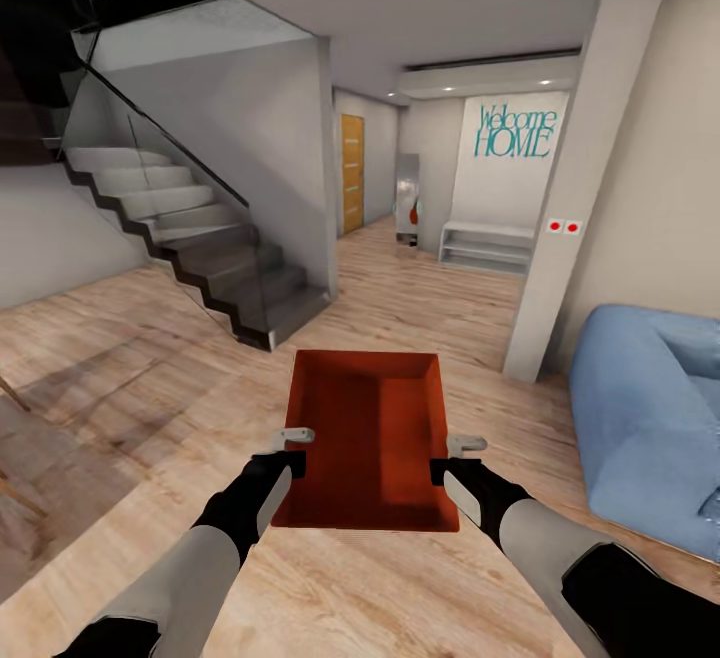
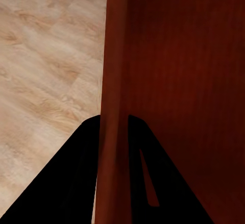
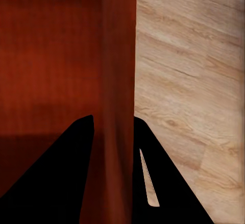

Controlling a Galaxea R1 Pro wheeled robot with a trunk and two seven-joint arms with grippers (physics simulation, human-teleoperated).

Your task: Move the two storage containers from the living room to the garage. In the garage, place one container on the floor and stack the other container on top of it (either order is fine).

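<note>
Head view showed both grippers, left (image 1: 296,446) and right (image 1: 452,456), clamping a bin (image 1: 370,438) mid-carry; next, steering toward the garage.

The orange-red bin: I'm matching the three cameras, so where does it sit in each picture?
Head view: bin low centre, carried between both arms above the wood floor.
Left wrist view: its wall runs between the fingers; inside at right.
Right wrist view: wall between the fingers; inside at left.
Shared landmark: the wood floor.
</note>
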